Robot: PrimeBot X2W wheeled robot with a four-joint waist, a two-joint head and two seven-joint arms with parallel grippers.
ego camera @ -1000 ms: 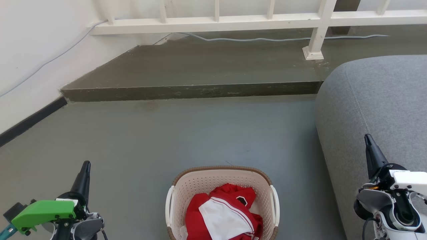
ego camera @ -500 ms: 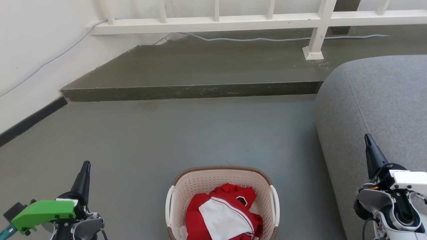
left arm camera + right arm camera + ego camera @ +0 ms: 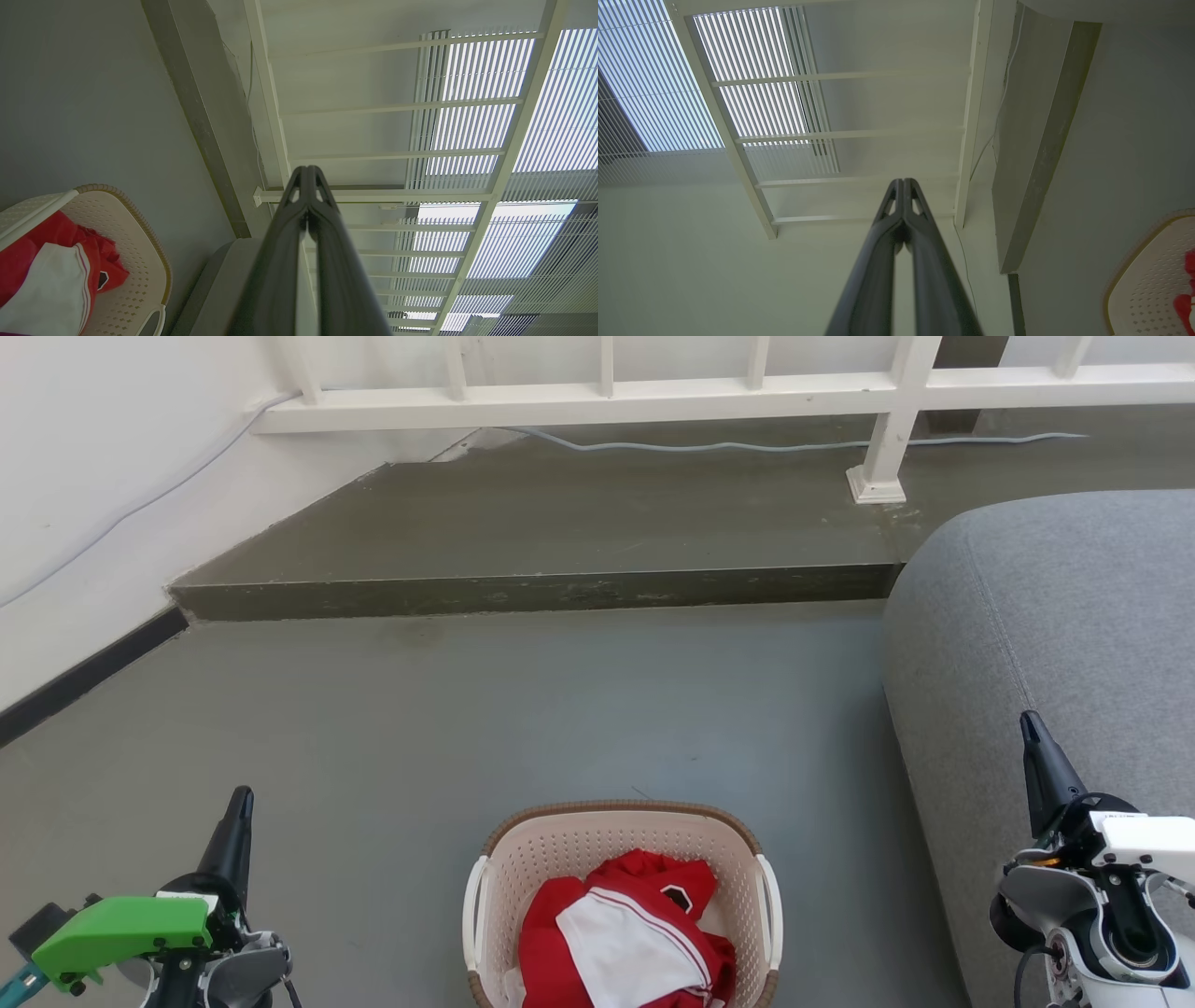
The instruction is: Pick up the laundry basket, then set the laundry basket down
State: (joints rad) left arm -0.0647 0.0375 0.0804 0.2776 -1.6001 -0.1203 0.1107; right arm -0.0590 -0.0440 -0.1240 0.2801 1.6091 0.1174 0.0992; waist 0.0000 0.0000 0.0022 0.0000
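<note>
The laundry basket (image 3: 560, 847), cream with perforated walls and a brown woven-look rim, stands on the grey floor (image 3: 560, 709) at the bottom centre of the head view, its near end cut off by the frame edge. A crumpled red and white garment (image 3: 625, 933) lies inside it, and a white handle (image 3: 474, 915) runs down each side. The left gripper (image 3: 241, 795) hangs to the basket's left and the right gripper (image 3: 1027, 721) to its right, both well apart from the basket and touching nothing. In the wrist views each pair of long dark fingers is pressed together tip to tip, with nothing between them. A green housing (image 3: 121, 924) sits on the left wrist. The right gripper shows against the rounded grey sofa (image 3: 1055, 616), which fills the right side of the head view, near the basket but not touching it. Beyond the basket the floor runs to a raised dark step (image 3: 560, 588). On the step stands a white railing (image 3: 607, 397), with a pale cable (image 3: 700, 446) lying along its foot. A white wall (image 3: 93, 476) with black skirting (image 3: 84, 672) closes the left side.
</note>
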